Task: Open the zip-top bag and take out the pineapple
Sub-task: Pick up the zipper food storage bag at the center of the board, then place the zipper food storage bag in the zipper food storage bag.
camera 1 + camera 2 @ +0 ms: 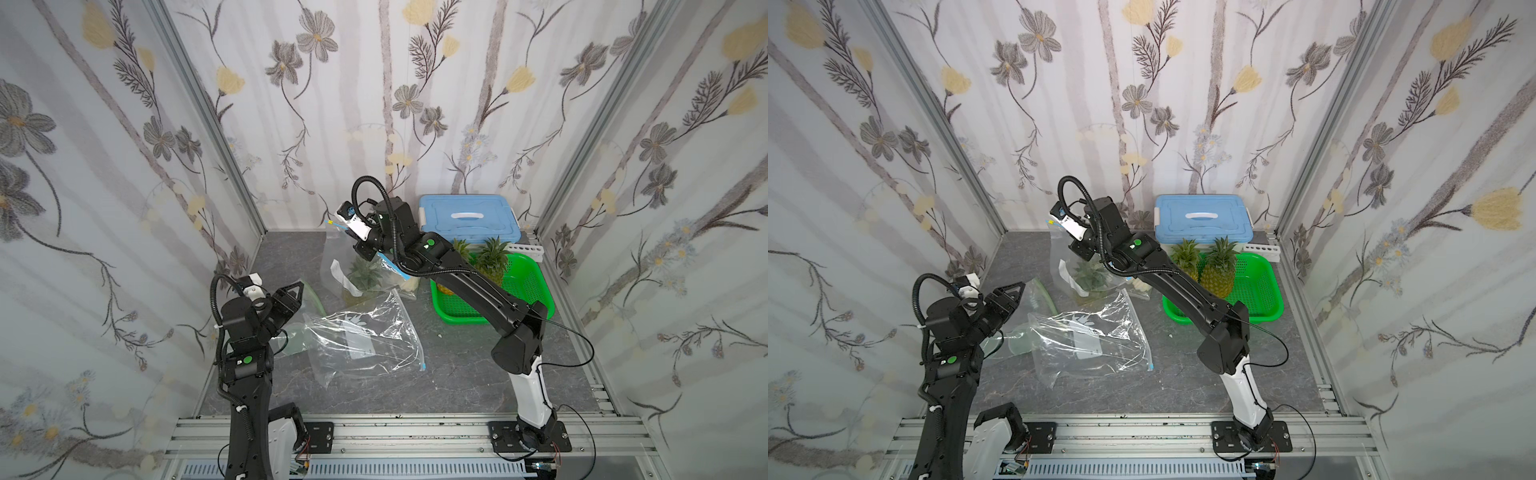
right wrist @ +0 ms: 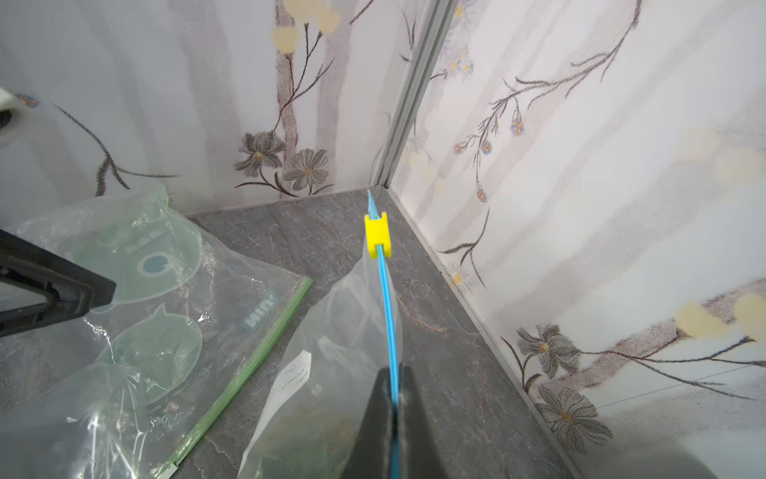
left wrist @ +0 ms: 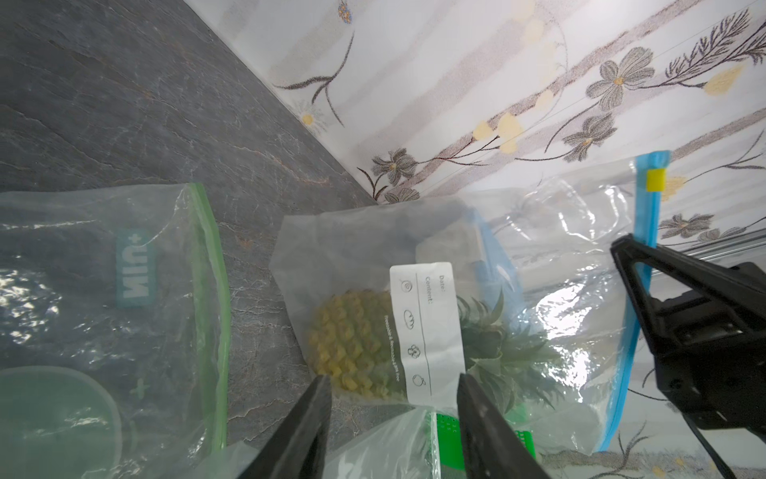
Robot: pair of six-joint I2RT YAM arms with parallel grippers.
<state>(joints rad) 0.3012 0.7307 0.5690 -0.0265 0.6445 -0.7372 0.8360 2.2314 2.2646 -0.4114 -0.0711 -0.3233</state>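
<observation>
— Right pincer?
— Pressed together on the blue zip strip of the zip-top bag, a little short of the yellow slider at the strip's far end. Held that top edge up above the table, close to the back wall.
— And the pineapple?
— Sat inside that same bag, partly behind the white label, with the leafy crown turned toward the blue strip and the fruit low in the plastic, down near the table. Stood at the back middle of the table, left of the green basket.
— Left pincer?
— Spread apart, pinching nothing. Hovered well to the left of the bagged fruit, tips aimed at it. Those tips were not touching the plastic.
— Anything else around?
— Saw a green-zipped bag lying flat beside the left pincer and a crumpled clear bag at the middle of the table. Counted two more pineapples upright in the green basket, with a blue-lidded box just behind them against the back wall.
</observation>
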